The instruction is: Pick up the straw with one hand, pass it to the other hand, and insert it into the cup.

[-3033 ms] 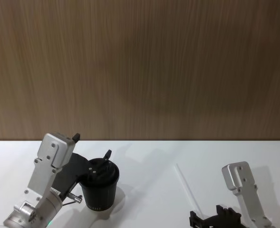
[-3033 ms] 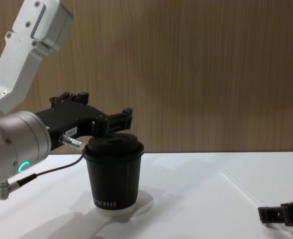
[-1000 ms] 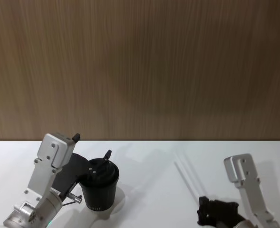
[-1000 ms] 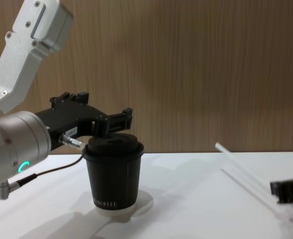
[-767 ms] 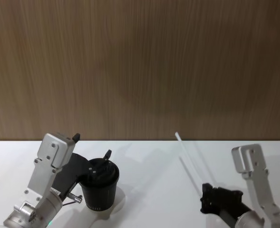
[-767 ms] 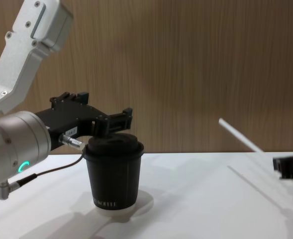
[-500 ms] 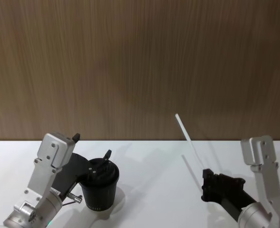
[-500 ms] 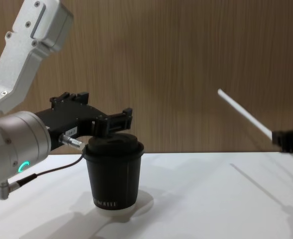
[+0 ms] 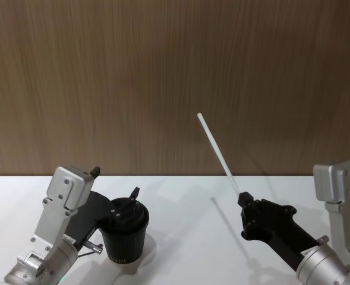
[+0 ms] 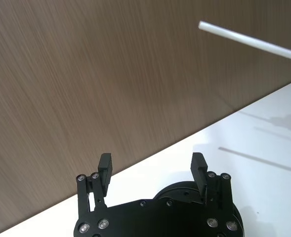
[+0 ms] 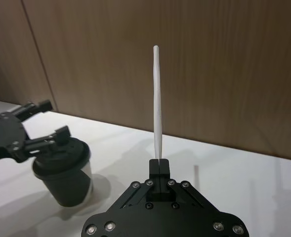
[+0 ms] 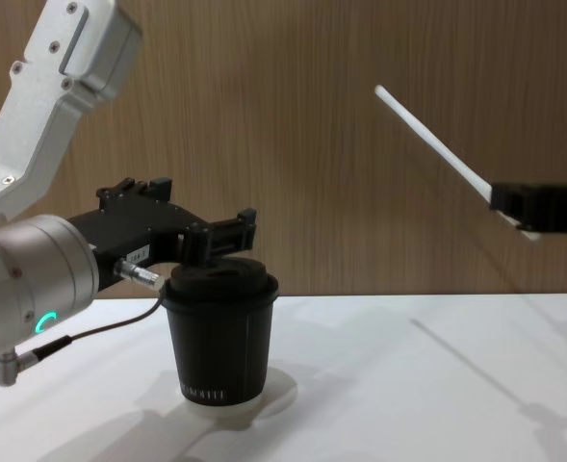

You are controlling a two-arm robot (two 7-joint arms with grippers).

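- left gripper (image 9: 114, 181): lower left of the head view, jaws apart, nothing between them; it hovers just over the lid of the cup, the lid partly hidden behind it in the left wrist view (image 10: 151, 160).
- cup (image 9: 124, 237): black with a domed lid, upright on the white tabletop (image 9: 186, 237), lower left of the head view and left of centre in the chest view (image 12: 220, 337).
- straw (image 9: 217, 152): white, right of centre in the head view, up in the air off the tabletop, tilted with its free end toward the upper left against the wood wall (image 9: 163, 71); well apart from the cup.
- right gripper (image 9: 243, 197): lower right of the head view, jaws clamped together on the straw's lower end; at the right edge of the chest view (image 12: 500, 200).
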